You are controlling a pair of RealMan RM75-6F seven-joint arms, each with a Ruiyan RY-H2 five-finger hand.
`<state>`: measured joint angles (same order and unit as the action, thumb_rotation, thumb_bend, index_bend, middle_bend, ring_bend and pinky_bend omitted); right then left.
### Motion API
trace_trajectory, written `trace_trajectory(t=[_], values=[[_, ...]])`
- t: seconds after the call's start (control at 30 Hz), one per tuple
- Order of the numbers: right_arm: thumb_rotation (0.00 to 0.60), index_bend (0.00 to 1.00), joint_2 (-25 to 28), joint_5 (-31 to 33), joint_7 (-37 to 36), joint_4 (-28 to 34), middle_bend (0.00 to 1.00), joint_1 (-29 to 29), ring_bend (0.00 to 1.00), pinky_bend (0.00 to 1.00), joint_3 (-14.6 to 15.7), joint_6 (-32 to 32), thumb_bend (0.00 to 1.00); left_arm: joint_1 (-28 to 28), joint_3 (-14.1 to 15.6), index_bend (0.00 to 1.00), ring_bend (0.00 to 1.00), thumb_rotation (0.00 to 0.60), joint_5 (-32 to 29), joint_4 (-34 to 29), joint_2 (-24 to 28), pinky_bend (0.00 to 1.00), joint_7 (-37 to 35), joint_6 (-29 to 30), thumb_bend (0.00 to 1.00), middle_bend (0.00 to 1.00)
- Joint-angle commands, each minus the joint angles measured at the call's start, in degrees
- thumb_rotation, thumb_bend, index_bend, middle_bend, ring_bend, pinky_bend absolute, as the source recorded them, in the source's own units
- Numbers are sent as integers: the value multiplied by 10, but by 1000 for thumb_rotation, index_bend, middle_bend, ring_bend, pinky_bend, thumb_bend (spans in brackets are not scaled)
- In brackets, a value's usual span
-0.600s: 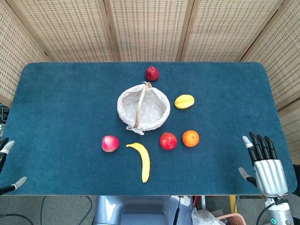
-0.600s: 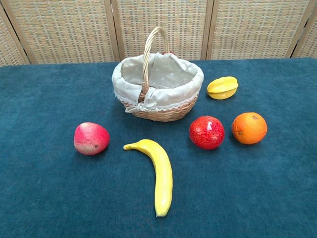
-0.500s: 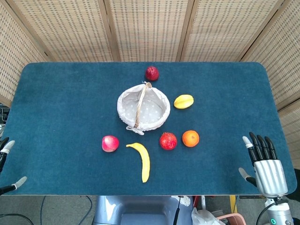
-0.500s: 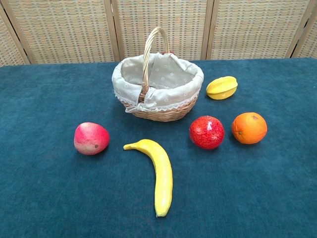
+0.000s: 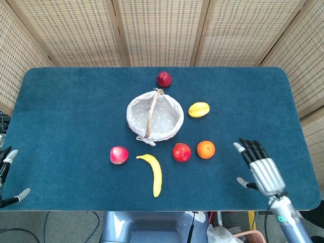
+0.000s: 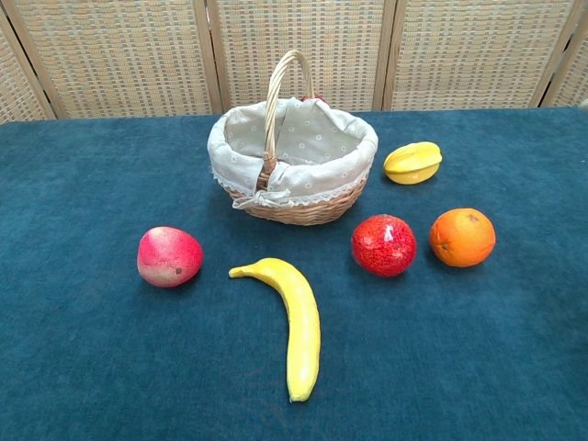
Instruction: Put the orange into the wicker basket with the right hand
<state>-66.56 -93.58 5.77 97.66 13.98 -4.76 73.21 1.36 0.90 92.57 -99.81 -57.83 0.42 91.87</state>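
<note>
- Since the earlier head view, the right hand (image 5: 261, 169) has shifted inward from the table's near right corner toward the fruit; every fruit and the basket lie as before.
- Count of items on the blue table (image 5: 66, 111): one orange (image 5: 206, 149), one wicker basket (image 5: 155, 117), one banana (image 5: 154, 173), one yellow star fruit (image 5: 199, 109), and three red fruits.
- Red fruits, itemised: a speckled red one (image 5: 181, 152) just left of the orange, a pinkish-red one (image 5: 119, 155) left of the banana, and a dark red one (image 5: 164, 79) behind the basket.
- Orange: resting on the table in front of and to the right of the basket, near the speckled red fruit but apart from it; in the chest view it appears at the right (image 6: 462, 237).
- Right hand relative to the orange: to the right of it and slightly nearer the table's front edge, apart from it, with bare cloth between; fingers spread and extended, holding nothing.
- Left hand (image 5: 7, 174): only fingertips show at the left edge of the head view, spread apart, holding nothing.
- Basket: lined with pale dotted fabric (image 6: 312, 138), handle upright; no fruit shows inside the lining in either view.
</note>
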Motion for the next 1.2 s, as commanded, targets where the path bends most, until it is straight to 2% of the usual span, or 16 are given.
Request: trace_trajectory(t=[0.03, 0.2, 0.5, 0.63, 0.73, 0.83, 0.9, 1.0, 1.07, 1.2], values=[[600, 0, -17, 46, -1, -24, 0, 95, 0, 0, -20, -135, 0, -7, -6, 0, 0, 600, -17, -2, -6, 0, 11, -14, 0, 0], [600, 0, -76, 97, 37, -78, 0, 147, 0, 0, -32, -209, 0, -15, -12, 0, 0, 600, -34, -4, -16, 0, 32, -31, 0, 0], [600, 3, -145, 172, 71, -158, 0, 195, 0, 3, -52, -256, 0, -21, -18, 0, 0, 600, -53, -3, -19, 0, 38, -43, 0, 0], [600, 43, -163, 199, 81, -184, 16, 214, 0, 19, -53, -280, 0, -24, -19, 0, 0, 600, -58, -4, -17, 0, 33, -50, 0, 0], [600, 149, -183, 209, 95, -211, 127, 224, 36, 149, -53, -281, 17, -25, -20, 0, 0, 600, -61, -4, -15, 0, 28, -53, 0, 0], [600, 330, -213, 206, 90, -246, 341, 227, 267, 456, -57, -256, 94, -25, -20, 0, 0, 600, -61, -5, -14, 0, 28, -53, 0, 0], [600, 462, -223, 198, 78, -260, 480, 226, 409, 643, -57, -240, 224, -26, -20, 0, 0, 600, -63, -5, -14, 0, 28, -54, 0, 0], [600, 552, -222, 179, 53, -267, 564, 224, 488, 742, -57, -214, 376, -28, -20, 0, 0, 600, -65, -5, -14, 0, 27, -58, 0, 0], [600, 559, -211, 171, 40, -256, 569, 221, 496, 750, -57, -203, 414, -29, -20, 0, 0, 600, -67, -5, -14, 0, 28, -60, 0, 0], [600, 559, -149, 139, -17, -184, 571, 210, 498, 751, -71, -157, 434, -32, -20, 0, 0, 600, -70, -6, -13, 0, 29, -65, 0, 0]])
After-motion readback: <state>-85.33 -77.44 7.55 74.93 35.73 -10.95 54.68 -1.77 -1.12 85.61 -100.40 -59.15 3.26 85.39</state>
